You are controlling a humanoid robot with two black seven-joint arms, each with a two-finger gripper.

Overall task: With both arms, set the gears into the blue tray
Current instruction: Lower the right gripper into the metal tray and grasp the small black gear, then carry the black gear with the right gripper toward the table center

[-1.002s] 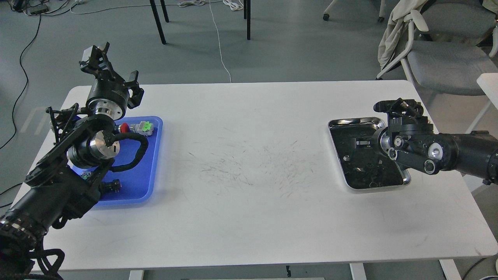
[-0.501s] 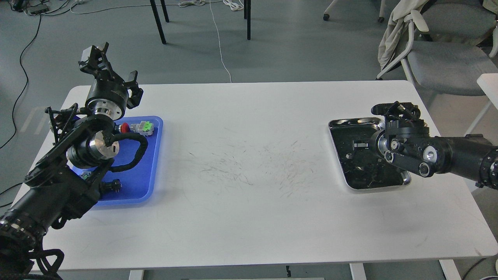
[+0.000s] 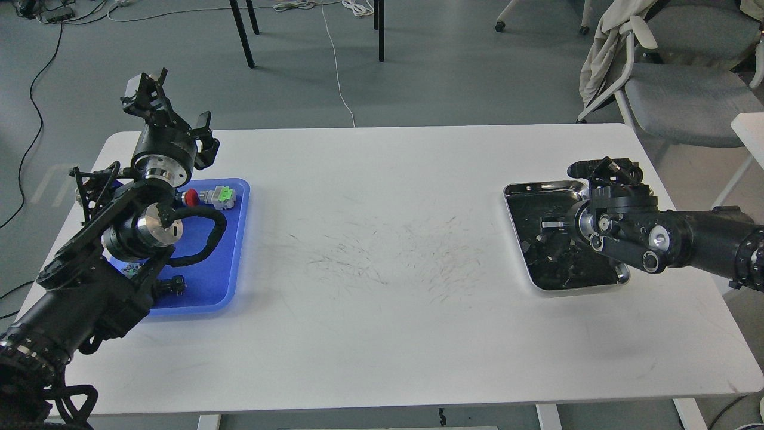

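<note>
The left arm (image 3: 119,239) hides much of the blue tray (image 3: 230,263). In the steel tray (image 3: 537,191), small dark parts blend into the black bottom, too small to tell apart. The right gripper (image 3: 615,170) is dark, its fingers indistinguishable.

One cam only, up at the robot's head, aimed fwd and down. Wide shot, mid range: whole white tabletop (image 3: 382,239) fits, grey floor (image 3: 430,77) beyond. Left arm (image 3: 89,269) enters bottom-left, right arm (image 3: 704,242) from right edge. No 2nd view to overlap.
</note>
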